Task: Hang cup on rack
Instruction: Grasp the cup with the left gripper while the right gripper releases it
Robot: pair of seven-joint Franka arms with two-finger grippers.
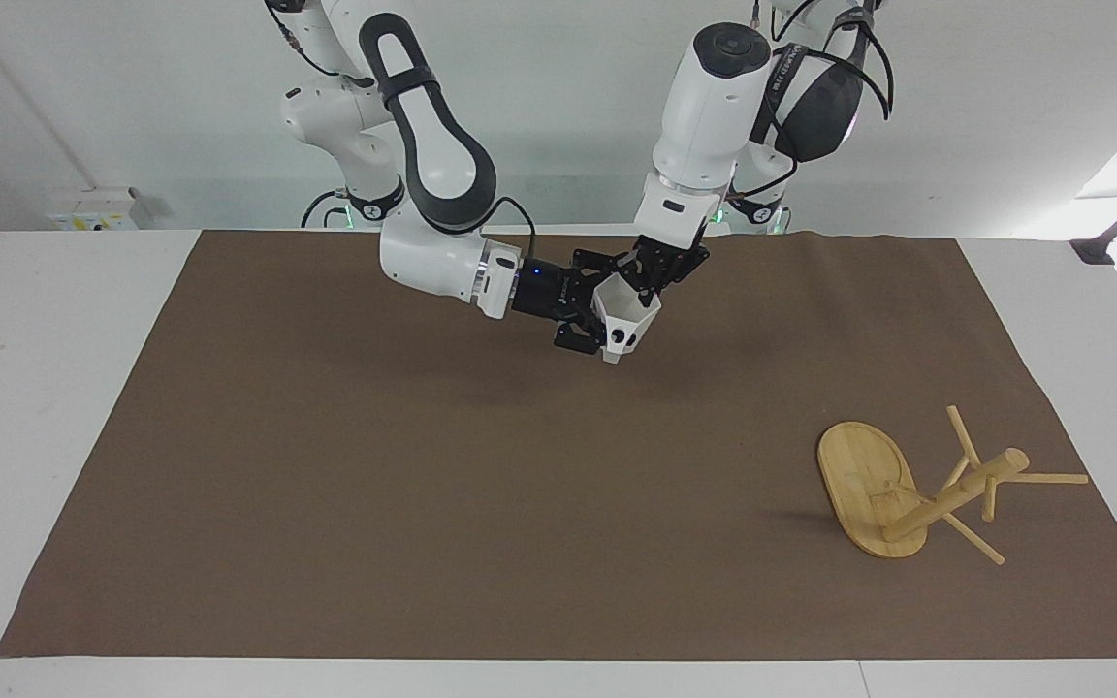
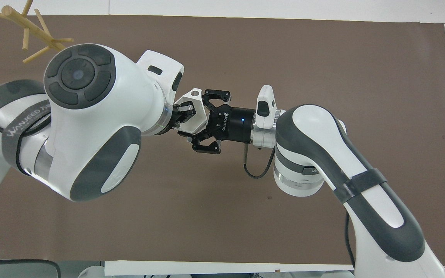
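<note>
The white faceted cup (image 1: pixel 628 317) (image 2: pixel 194 116) hangs in the air over about the middle of the brown mat. My right gripper (image 1: pixel 605 308) (image 2: pixel 200 121) reaches in sideways and its fingers clasp the cup's body. From above, my left gripper (image 1: pixel 651 274) (image 2: pixel 184 114) comes down onto the cup's rim and is shut on the rim wall. The bamboo rack (image 1: pixel 910 492) stands upright on the mat toward the left arm's end, farther from the robots than the cup. Only its post and pegs (image 2: pixel 29 25) show in the overhead view.
A brown mat (image 1: pixel 423 485) covers most of the white table (image 1: pixel 45 388). The rack's oval base (image 1: pixel 859 480) lies flat on the mat, its post standing up from it.
</note>
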